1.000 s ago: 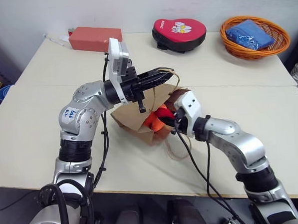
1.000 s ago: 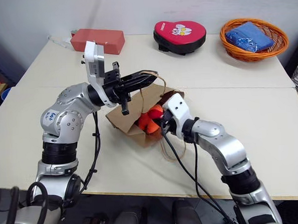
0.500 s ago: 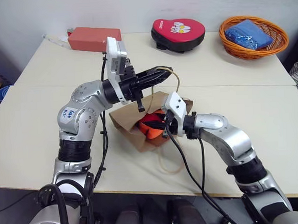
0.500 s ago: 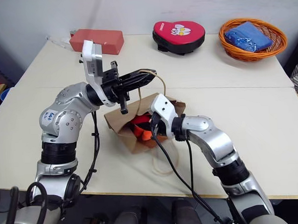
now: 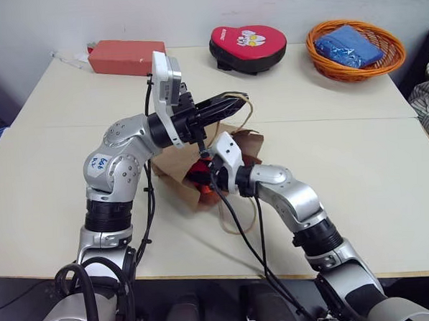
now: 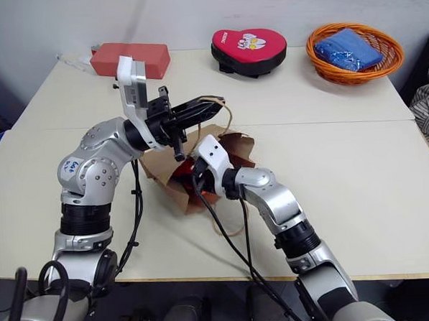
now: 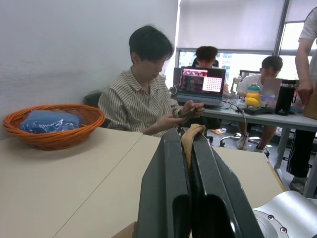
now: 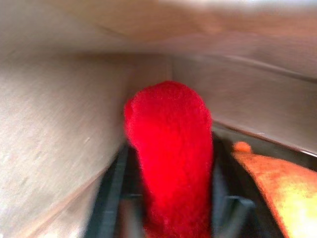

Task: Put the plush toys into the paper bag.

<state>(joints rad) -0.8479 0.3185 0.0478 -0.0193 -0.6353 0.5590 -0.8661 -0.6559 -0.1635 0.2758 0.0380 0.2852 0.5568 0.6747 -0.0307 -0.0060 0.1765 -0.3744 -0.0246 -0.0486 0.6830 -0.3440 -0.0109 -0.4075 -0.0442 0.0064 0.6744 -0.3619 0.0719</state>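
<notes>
The brown paper bag [image 5: 173,161] lies on its side mid-table, its mouth toward my right arm. My left gripper [image 5: 233,100] hovers above it, shut on one twisted cord handle [image 7: 190,135], which it holds up. My right gripper [image 8: 171,146] reaches inside the bag, and the red plush toy [image 8: 168,124] fills the gap between its fingers. The orange plush toy [image 8: 270,183] lies beside it within the bag. From the head views a little red and orange [image 5: 200,179] shows at the bag's mouth, and the right fingers show dark against the red.
Along the table's far edge stand a red box [image 5: 126,56], a glossy red heart-shaped case [image 5: 248,47] and an orange basket [image 5: 354,73] holding a blue cloth bundle [image 5: 344,44]. A person [image 7: 148,94] sits past the table's right end.
My right gripper has pushed left, deeper into the bag, taking the red toy along. The orange toy, plain at the mouth before, is now mostly covered. The left gripper kept holding the handle.
</notes>
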